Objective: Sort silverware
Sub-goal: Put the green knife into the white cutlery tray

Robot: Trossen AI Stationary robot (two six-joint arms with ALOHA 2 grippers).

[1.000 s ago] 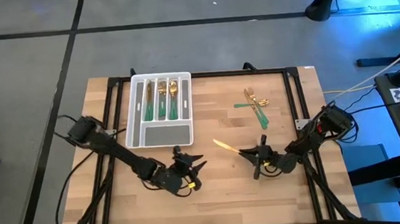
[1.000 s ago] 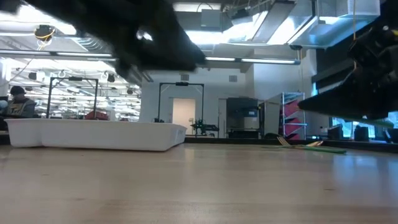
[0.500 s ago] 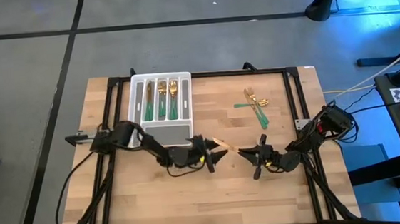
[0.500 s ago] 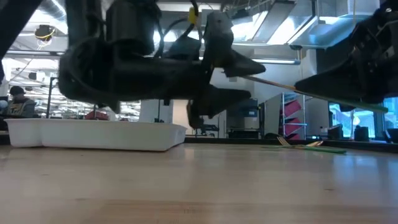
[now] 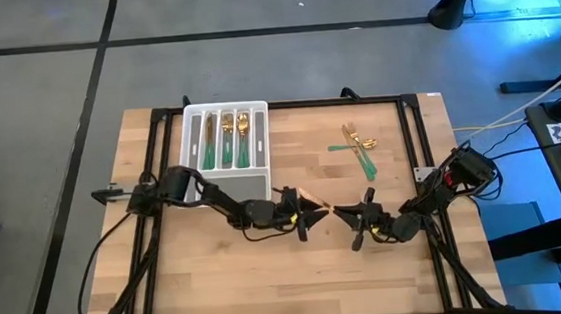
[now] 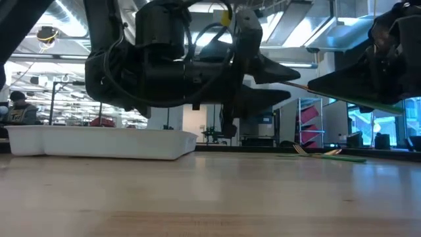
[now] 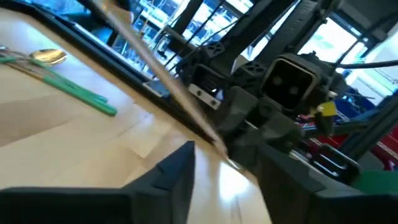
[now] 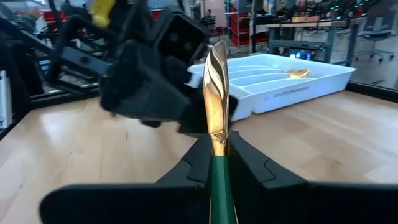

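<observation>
Mid-table handover: at the lower centre of the high view, the right tool (image 5: 358,221) stays clenched on the green handle of a knife (image 5: 317,207), its gold blade thrust out level toward the left arm so the free end can be taken without either arm setting the piece down. The left tool (image 5: 310,215) has its tips at that blade, jaws spread to either side of it; whether they already pinch the metal cannot be told. In the right wrist view the blade (image 8: 216,99) stands straight up out of the closed fingers, with the left arm's dark head just behind it.

The handover looks made for reach: the white tray (image 5: 190,164) sits at the upper left of the table (image 5: 369,260), on the left arm's side, and already holds several green-handled pieces in its long slots (image 5: 227,141). A small heap of unsorted silverware (image 5: 358,146) lies at the upper right of the table, near the right arm, well apart from the tray. Much of the sorting, by this showing, is done, with the heap still to go.
</observation>
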